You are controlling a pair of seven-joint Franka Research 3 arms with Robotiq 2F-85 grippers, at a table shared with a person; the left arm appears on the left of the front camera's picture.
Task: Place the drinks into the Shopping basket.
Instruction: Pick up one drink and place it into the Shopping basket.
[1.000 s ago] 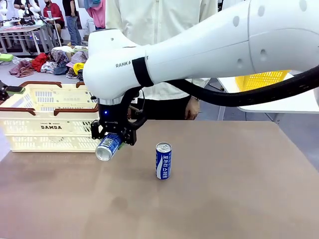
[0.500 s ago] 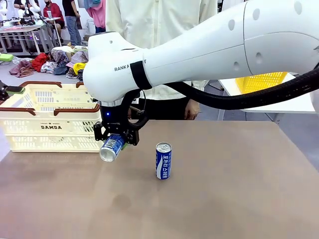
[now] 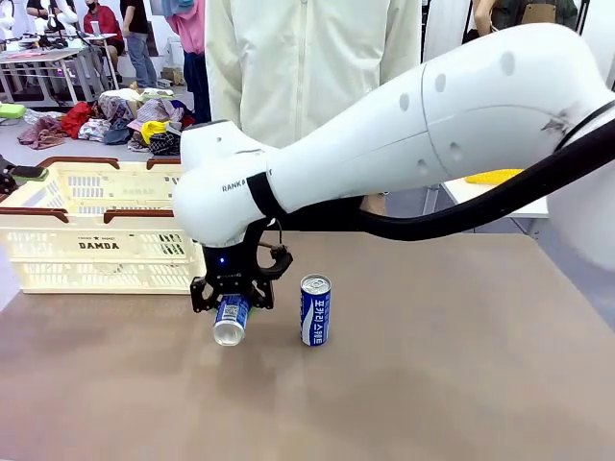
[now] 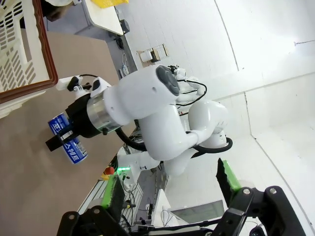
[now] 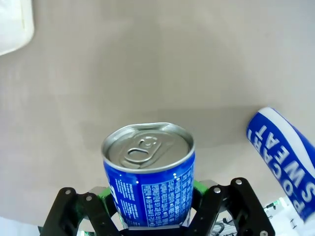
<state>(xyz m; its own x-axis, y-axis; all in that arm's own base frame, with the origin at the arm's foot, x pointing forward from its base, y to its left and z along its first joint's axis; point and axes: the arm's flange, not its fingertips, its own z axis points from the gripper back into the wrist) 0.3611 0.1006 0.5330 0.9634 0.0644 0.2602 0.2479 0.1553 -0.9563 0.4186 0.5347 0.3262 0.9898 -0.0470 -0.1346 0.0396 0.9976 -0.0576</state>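
Observation:
One drink, a blue-and-white can, hangs tilted with its silver bottom down just above the brown table, and my right gripper is shut on it. In the right wrist view this can sits between the green pads, silver top facing the camera. A second can stands upright on the table just to its right, also visible as a can at the edge of the right wrist view. The cream Shopping basket sits at the table's left rear. My left gripper is open in the air with nothing between its fingers.
A person in a pale jacket stands at the far side of the table. The left wrist view looks across at the right arm's held can and the basket's brown rim. Bare tabletop stretches to the front and right.
My right gripper has come down and shifted slightly right with the can, which has swung from pointing left to pointing more downward. The upright can has not moved.

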